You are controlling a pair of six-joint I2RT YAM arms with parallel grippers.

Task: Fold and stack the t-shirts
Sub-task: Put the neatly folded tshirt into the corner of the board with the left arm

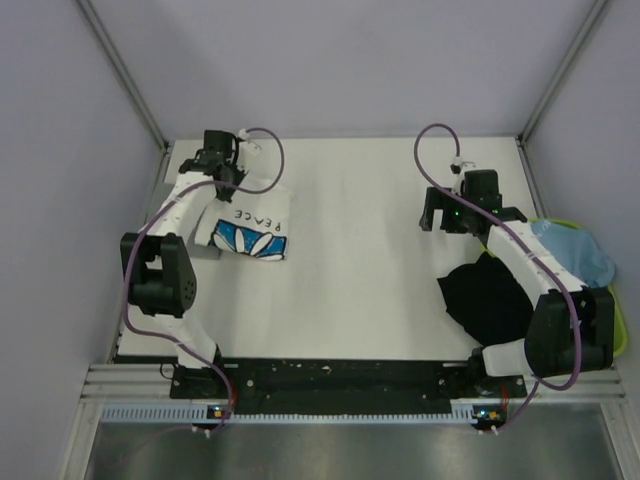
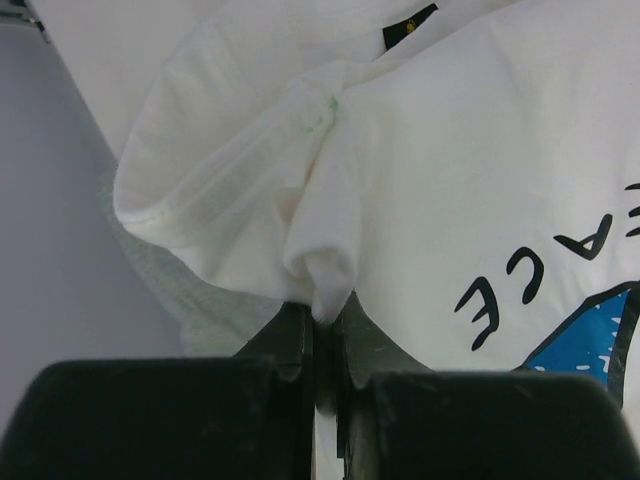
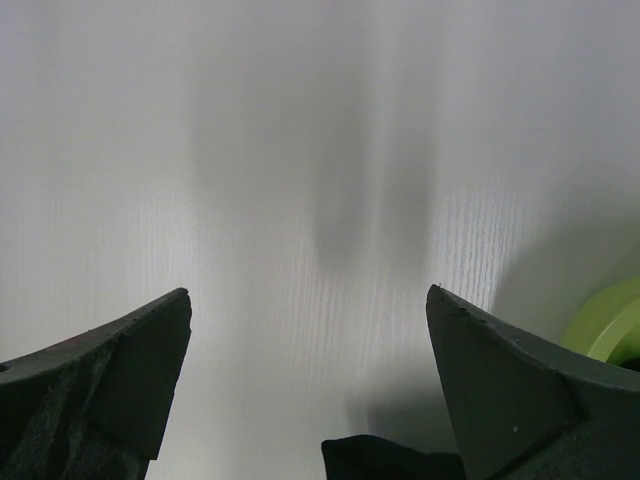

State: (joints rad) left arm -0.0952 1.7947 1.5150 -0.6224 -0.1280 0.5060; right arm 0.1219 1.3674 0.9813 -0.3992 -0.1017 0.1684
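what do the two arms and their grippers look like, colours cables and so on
The left arm and right arm look alike: white link shells between bulky black joint housings. A thin purple cable loops beside each arm up to the wrist. The left gripper and right gripper have matte black, wedge-shaped fingers with a slightly rough surface. No lettering shows.

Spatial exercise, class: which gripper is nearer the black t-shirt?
Right. The right gripper hovers open just beyond the black t-shirt; the left gripper, far across, pinches the white t-shirt.
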